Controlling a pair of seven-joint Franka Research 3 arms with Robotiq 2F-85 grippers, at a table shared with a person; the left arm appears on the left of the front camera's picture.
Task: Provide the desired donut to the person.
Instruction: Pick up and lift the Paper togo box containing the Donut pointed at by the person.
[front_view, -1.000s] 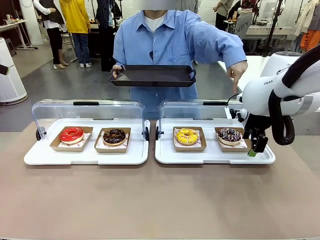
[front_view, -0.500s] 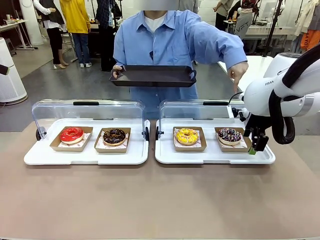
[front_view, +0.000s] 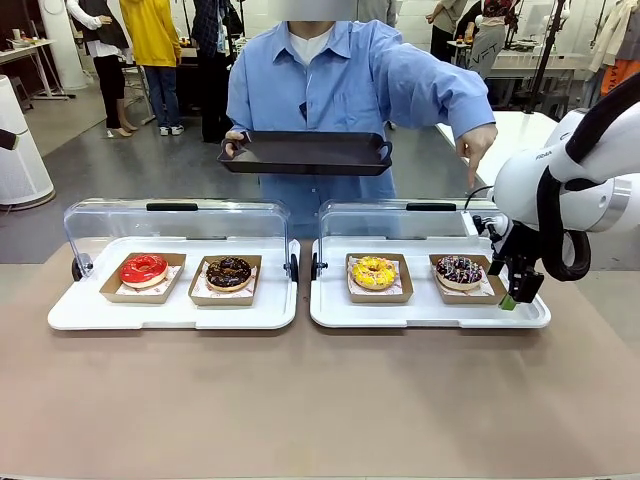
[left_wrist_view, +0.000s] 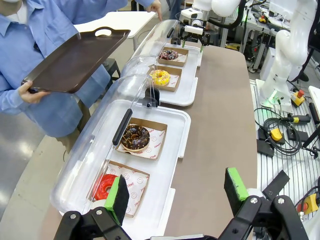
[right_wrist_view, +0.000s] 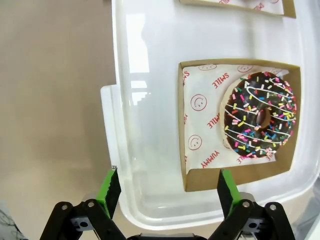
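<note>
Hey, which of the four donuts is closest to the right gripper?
The chocolate donut with coloured sprinkles and white drizzle, at the right end of the row; the open right gripper sits just beside its box.

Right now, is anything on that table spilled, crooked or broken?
Nothing stands out. The red donut, chocolate donut, yellow donut and sprinkled donut each sit whole in a cardboard tray, and both clear lids stand open.
</note>
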